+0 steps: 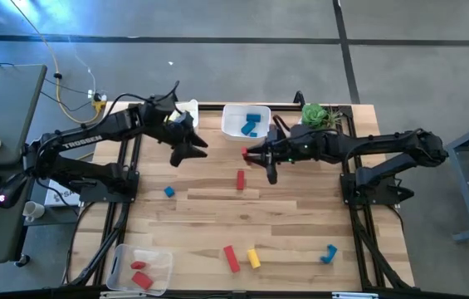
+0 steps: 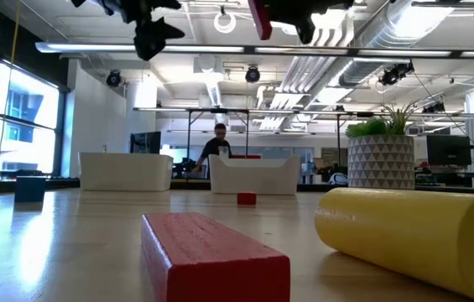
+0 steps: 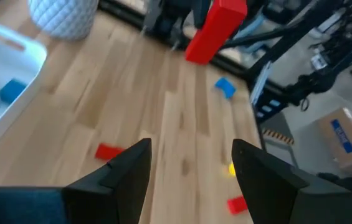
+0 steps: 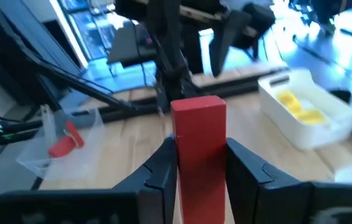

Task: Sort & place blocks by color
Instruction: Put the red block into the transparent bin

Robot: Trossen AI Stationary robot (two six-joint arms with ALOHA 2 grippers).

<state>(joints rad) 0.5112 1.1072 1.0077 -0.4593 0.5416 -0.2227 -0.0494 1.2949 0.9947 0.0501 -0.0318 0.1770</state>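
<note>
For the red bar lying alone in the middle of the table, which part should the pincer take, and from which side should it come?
Take the red bar at its middle, across its two long narrow sides, coming straight down from above. It lies flat on the table with its length running toward the bin with blue blocks, and nothing lies close beside it. The open left pincer is free; the right pincer holds a red block.

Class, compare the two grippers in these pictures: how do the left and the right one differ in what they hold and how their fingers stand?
The right gripper is shut on a red block; the left gripper holds nothing. The right gripper's fingers press the block's sides, while the left gripper's fingers stand apart, open. The right gripper is beside the bin with blue blocks; the left gripper is further left. Both hang above the table.
</note>
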